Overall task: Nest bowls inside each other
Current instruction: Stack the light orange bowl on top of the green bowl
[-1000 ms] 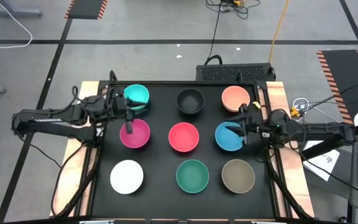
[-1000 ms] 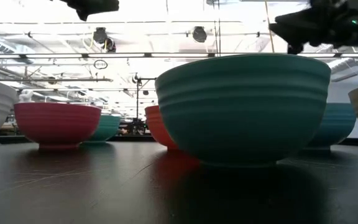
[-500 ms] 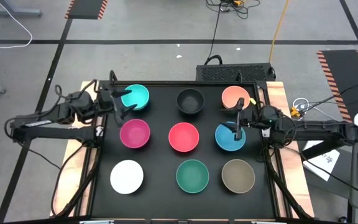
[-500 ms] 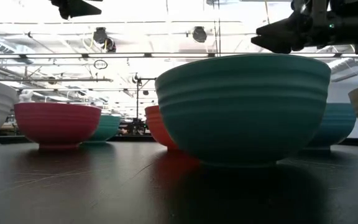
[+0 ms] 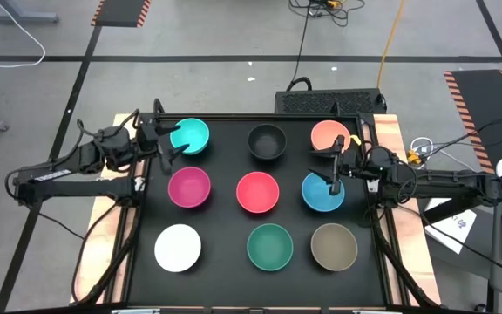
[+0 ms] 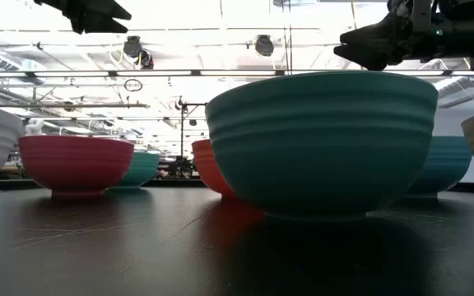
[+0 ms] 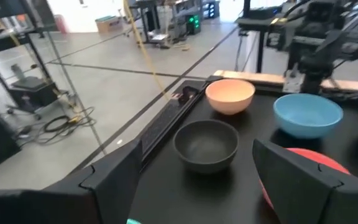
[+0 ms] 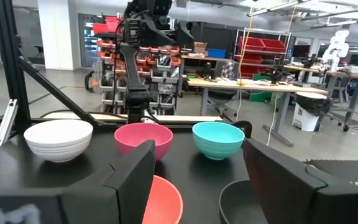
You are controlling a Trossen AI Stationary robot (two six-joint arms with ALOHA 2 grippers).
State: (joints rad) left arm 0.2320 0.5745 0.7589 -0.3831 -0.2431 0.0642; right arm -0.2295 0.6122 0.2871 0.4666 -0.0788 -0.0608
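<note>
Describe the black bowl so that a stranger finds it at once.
On the black table top, nine bowls stand three by three. The black bowl sits mid-row at the far edge, between the cyan bowl and the peach bowl. It alone is dark.

Green bowl [image 6: 322, 140] ridged matt plastic; table [image 6: 138, 247] black, semi-glossy.

Nine bowls [image 5: 258, 192] stand apart in three rows on the table [image 5: 225, 262].
</note>
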